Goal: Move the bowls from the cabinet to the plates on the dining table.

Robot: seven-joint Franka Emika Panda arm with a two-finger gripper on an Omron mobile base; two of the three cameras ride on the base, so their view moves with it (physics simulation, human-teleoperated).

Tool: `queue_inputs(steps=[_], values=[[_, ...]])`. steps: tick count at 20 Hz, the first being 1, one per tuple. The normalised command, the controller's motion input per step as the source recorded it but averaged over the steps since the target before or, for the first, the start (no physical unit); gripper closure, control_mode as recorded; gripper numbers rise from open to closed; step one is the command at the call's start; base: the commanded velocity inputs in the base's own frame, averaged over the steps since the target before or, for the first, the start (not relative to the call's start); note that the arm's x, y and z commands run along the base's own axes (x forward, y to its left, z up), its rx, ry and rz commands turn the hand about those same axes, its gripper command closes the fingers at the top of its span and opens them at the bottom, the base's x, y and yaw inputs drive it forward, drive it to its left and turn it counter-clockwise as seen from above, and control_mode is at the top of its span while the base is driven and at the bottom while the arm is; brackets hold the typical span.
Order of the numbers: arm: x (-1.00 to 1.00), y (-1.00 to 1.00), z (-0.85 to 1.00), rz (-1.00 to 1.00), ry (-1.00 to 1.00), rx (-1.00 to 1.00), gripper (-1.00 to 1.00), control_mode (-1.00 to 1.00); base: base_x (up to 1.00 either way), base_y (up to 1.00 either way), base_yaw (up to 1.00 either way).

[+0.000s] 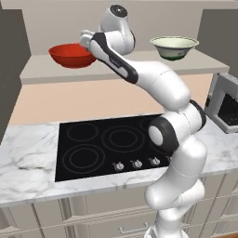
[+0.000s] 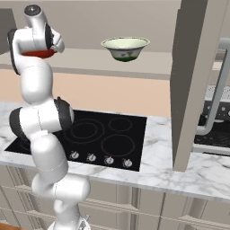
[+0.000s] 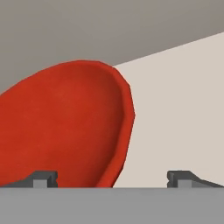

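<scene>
Glossy red bowl [image 1: 72, 55], smooth inside, on a matt beige-grey cabinet shelf [image 1: 56, 69]. Pale cream-green bowl [image 1: 174, 47], glazed-looking, with a dark green band. Shiny white plastic-like arm [image 1: 158, 79] with dark matt joints. Black glass-smooth cooktop [image 1: 102, 144] with small metallic knobs [image 1: 136, 163]. White grey-veined marble counter [image 1: 28, 158], polished. Matt raised-panel drawers [image 1: 107, 204] with a metal bar handle [image 1: 134, 228]. Plain matt peach wall [image 1: 93, 100]
</scene>
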Motion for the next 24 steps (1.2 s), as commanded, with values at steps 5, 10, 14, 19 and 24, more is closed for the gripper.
queue_inputs(steps=[5, 10, 14, 19, 24], values=[[0.05, 0.00, -0.11, 0.00, -0.06, -0.03, -1.00, -1.00, 0.00, 0.00, 0.00], [0.26, 0.01, -0.08, 0.00, -0.05, -0.03, -1.00, -1.00, 0.00, 0.00, 0.00], [0.48, 0.01, -0.07, 0.00, -0.01, -0.02, -1.00, -1.00, 0.00, 0.00, 0.00], [0.44, 0.09, -0.06, 0.00, 0.00, -0.03, 1.00, -1.00, 0.00, 0.00, 0.00], [0.16, 0.03, -0.01, 0.00, 0.00, -0.01, 1.00, -1.00, 0.00, 0.00, 0.00]])
